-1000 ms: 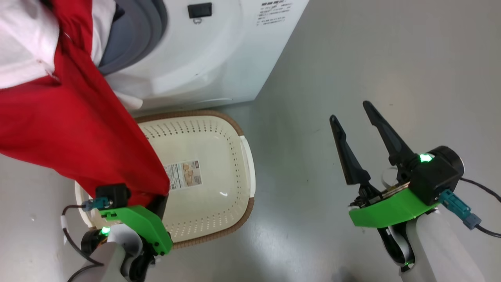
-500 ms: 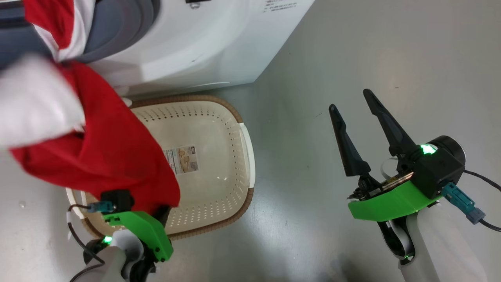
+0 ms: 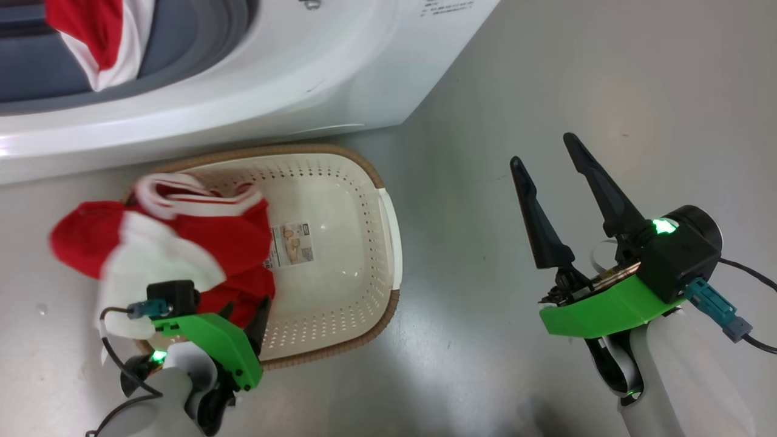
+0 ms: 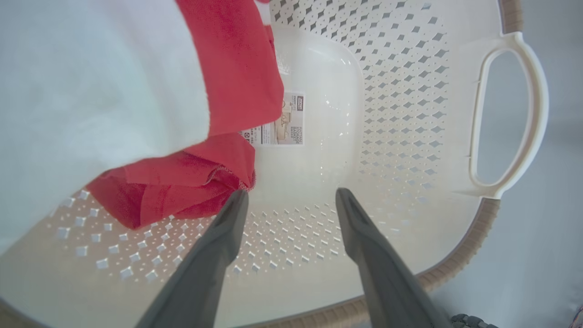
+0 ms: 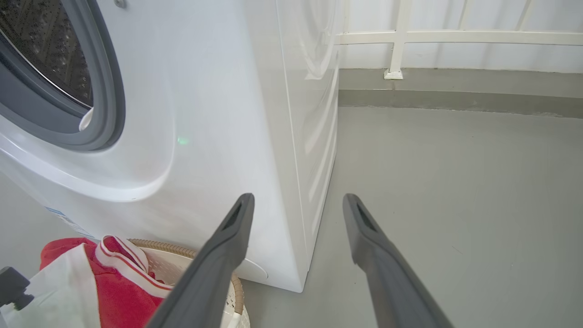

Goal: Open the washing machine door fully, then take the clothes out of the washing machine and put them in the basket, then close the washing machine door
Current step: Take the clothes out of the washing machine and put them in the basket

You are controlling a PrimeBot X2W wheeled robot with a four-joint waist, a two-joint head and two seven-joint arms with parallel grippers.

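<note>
Clothes (image 3: 200, 243) at the far left: red and white fabric heaped in the left end of the basket (image 3: 358, 182) and draped out over its left rim. Higher up, in the top left corner of the head view, a second red garment (image 3: 91, 36) with white stripes, hanging in the grey ring (image 5: 107, 91) at the mouth of the washing machine (image 3: 303, 73).

Next, the left gripper (image 4: 291, 196), low over the near left corner of the basket, fingers spread apart and gripping nothing. In the left wrist view, a red hem just beside one fingertip.

Then the basket itself, on the grey floor (image 3: 546, 79) close in front of the washing machine. Right half bare, with the sticker (image 3: 291, 243) on its bottom meeting the red cloth at its left edge. White handle (image 3: 391, 237) on the right side.

Far right, well apart from the basket, the right gripper (image 3: 542, 150) above bare floor, fingers wide apart and empty, pointing up the head view. Ahead of it in the right wrist view, the front corner of the washing machine, and beyond that a white railing (image 5: 401, 41).
</note>
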